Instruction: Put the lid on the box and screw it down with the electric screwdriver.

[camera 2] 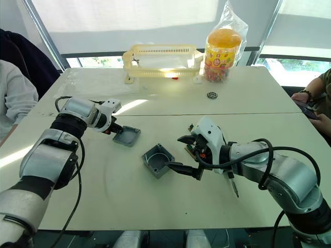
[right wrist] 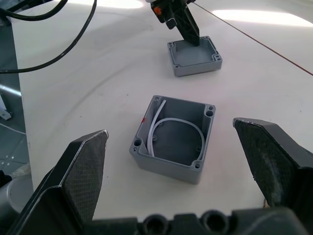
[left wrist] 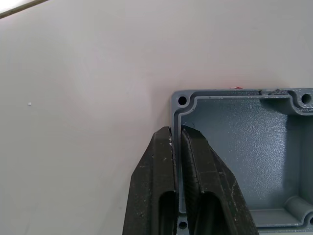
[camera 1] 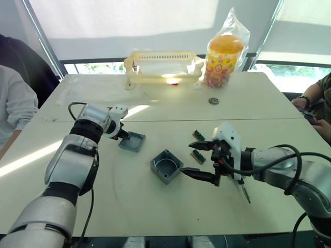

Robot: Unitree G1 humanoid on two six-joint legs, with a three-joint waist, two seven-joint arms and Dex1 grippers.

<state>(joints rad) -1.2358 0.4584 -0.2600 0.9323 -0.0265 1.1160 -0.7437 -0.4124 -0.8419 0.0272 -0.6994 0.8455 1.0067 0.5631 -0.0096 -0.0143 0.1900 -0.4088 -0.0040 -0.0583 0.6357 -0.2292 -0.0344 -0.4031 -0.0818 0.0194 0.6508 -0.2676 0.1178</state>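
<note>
The box (camera 1: 166, 166) sits open-side up on the bench (camera 1: 258, 103), a white loop in its hollow. The lid (camera 1: 132, 141) lies hollow side up, near the box and beyond it toward the left arm, apart from it. The left gripper (left wrist: 177, 139) is clamped on the lid's rim wall, one finger inside, one outside. The right gripper (right wrist: 178, 149) faces the box, fingers spread wide to either side, touching nothing. A dark pen-like tool (camera 2: 232, 184), probably the electric screwdriver, lies under the right forearm, mostly hidden
</note>
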